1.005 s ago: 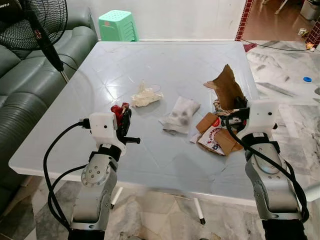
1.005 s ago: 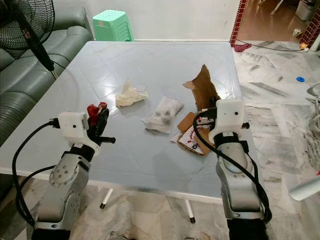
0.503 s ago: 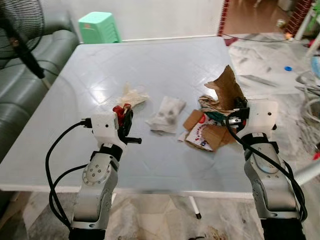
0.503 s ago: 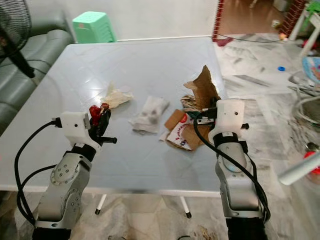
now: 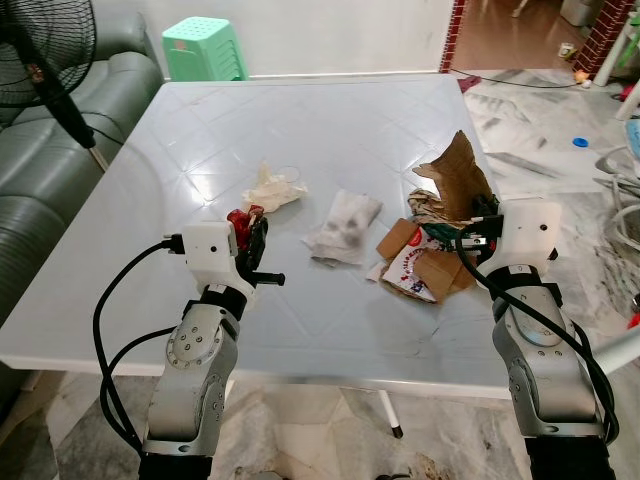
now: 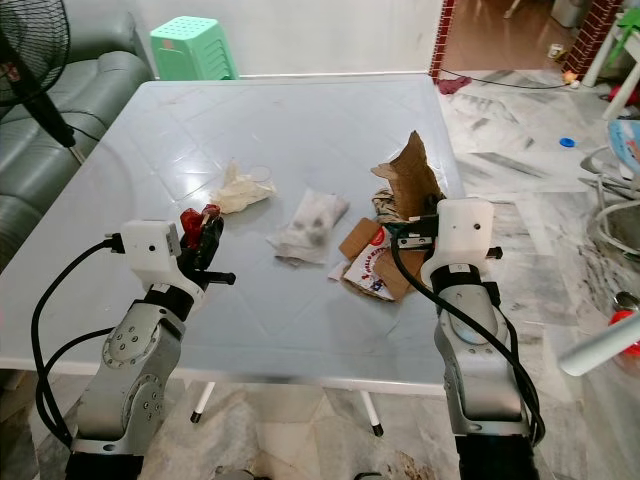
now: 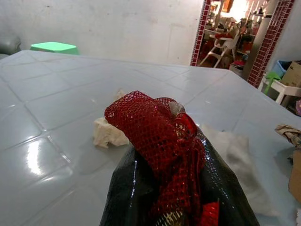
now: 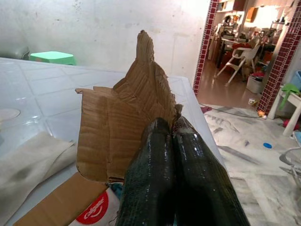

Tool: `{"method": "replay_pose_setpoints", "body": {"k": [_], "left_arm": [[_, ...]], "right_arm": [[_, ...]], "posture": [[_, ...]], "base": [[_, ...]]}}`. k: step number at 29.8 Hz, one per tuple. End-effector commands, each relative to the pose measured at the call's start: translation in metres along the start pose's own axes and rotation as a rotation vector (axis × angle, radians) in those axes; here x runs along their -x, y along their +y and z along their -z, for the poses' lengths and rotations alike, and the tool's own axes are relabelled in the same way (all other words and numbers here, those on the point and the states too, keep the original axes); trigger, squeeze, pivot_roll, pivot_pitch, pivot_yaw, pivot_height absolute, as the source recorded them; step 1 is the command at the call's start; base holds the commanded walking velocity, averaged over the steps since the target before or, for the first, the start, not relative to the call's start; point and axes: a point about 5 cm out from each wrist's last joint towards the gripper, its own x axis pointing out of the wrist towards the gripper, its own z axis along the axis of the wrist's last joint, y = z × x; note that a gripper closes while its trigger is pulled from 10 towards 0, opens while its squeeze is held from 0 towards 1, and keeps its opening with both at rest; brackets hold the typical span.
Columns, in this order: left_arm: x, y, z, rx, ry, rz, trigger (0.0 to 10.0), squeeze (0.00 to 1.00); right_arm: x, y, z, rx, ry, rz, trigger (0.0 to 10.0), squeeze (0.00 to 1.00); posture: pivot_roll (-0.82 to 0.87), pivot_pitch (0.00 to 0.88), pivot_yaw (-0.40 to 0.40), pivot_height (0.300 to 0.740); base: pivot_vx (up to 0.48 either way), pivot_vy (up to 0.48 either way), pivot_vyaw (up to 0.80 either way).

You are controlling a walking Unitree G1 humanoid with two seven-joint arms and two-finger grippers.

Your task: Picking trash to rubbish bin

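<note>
Head and wrist views of a pale table [image 5: 330,120] with scattered trash. The left gripper [image 7: 174,188] is closed on a wad of red netting [image 7: 157,127], held above the table's near left part; the netting covers the ends of both fingers, so their tips cannot be made out. The right gripper [image 8: 174,179] has its two black fingers [image 8: 150,174] pressed together with a torn piece of brown cardboard [image 8: 124,127] standing up just beyond them; whether a thin edge is pinched between them is hard to tell, as the contact point is hidden.

Loose on the table: a crumpled cream tissue [image 5: 275,187] left of centre, a soiled grey-white cloth [image 5: 345,222] in the middle, and a flattened printed carton [image 5: 420,270] beside the cloth. The carton and cardboard lie near the table's right edge, and the right arm's white housing [image 5: 528,232] partly covers them. No rubbish bin can be picked out in any view.

Around the table: a dark green sofa [image 5: 50,190] runs along its left side, a black fan [image 5: 45,45] stands cut off at the upper left corner, and a green stool [image 5: 205,50] sits past the far edge. Marble floor [image 5: 540,140] lies open to the right, leading to a doorway with red tiled posts [image 8: 204,42]. Objects at the far right margin are cut off and unclear.
</note>
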Motion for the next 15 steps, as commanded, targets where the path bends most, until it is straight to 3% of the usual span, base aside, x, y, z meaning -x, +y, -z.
{"method": "replay_pose_setpoints", "body": {"k": [1,2,8,15], "left_arm": [[0.0008,-0.0006,-0.0042,-0.004,-0.008,0.010,7.1,0.00],[0.0007,-0.0006,-0.0042,-0.003,-0.007,0.010,7.7,0.00],[0.0007,-0.0007,-0.0039,0.000,-0.005,0.014,8.4,0.00],[0.0006,-0.0012,-0.0040,0.003,-0.003,0.020,8.6,0.00]], "right_arm": [[-0.0003,0.0004,-0.0019,-0.007,-0.001,-0.004,0.0,0.00],[-0.0003,0.0002,-0.0017,-0.008,0.000,-0.003,0.0,0.00],[-0.0001,0.0006,-0.0014,-0.011,0.003,-0.005,0.0,0.00],[-0.0001,0.0001,-0.0014,-0.012,0.004,-0.002,0.0,0.00]], "posture": [[-0.07,0.075,0.045,0.740],[-0.07,0.075,0.045,0.740],[-0.07,0.077,0.046,0.740],[-0.07,0.077,0.047,0.740]], "base": [[-0.300,0.000,0.00],[-0.304,0.000,0.00],[-0.301,0.000,0.00],[-0.258,0.000,0.00]]}}
